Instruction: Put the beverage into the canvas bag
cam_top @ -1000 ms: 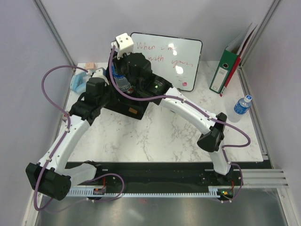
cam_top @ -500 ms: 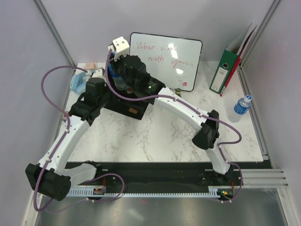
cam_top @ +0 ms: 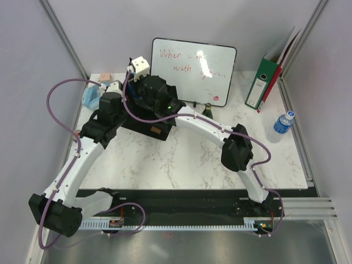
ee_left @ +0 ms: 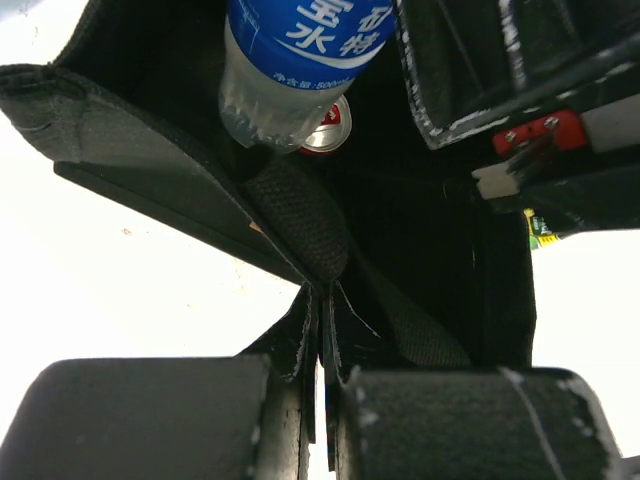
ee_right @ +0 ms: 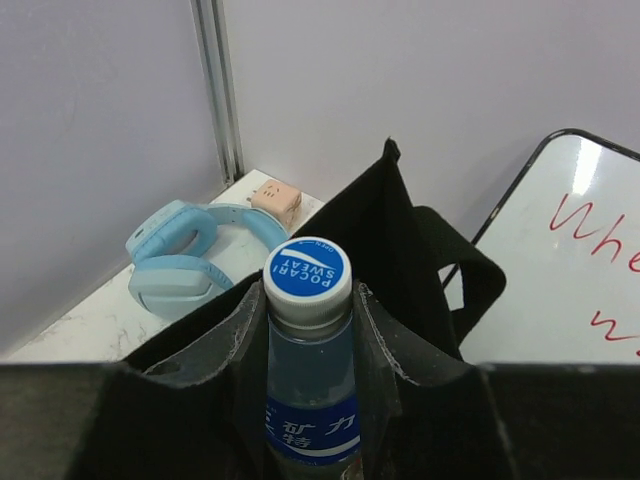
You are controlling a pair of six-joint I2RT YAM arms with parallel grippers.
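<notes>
**Operator:** Where is the beverage?

**Robot:** In my right gripper [ee_right: 308, 315]. The beverage [ee_right: 307, 400] is a clear bottle with a blue label and a white cap with a blue top. It stands upright between my two fingers [ee_right: 243, 345], which are closed against its sides from just under the cap downward.

**Operator:** Is it inside the bag?

**Robot:** Partly. From my left wrist I see the bottle's lower end down inside the mouth of the canvas bag [ee_left: 120, 130]. It hangs above the silver, red-rimmed top of a can [ee_left: 330, 125] that sits deeper in. I cannot tell whether the bottle touches the can or the bag's floor. From my right wrist, the cap and neck are above the black rim.

**Operator:** And your other hand?

**Robot:** My left gripper [ee_left: 322, 300] is pinched tight on the bag's near rim, where a woven strap meets the edge. The fabric is squeezed flat between my fingertips, with no gap showing.

**Operator:** Where does the bag stand?

**Robot:** It is toward the far left of the marble table [cam_top: 187, 159], just in front of the whiteboard [cam_top: 192, 69]. Both my arms meet at it, the left at its left side and the right over its top. Blue headphones [ee_right: 180, 260] lie to its left, near the wall. A green binder [cam_top: 263, 82] leans at the far right, and a second water bottle [cam_top: 283, 122] stands near it, well apart from the bag.
</notes>
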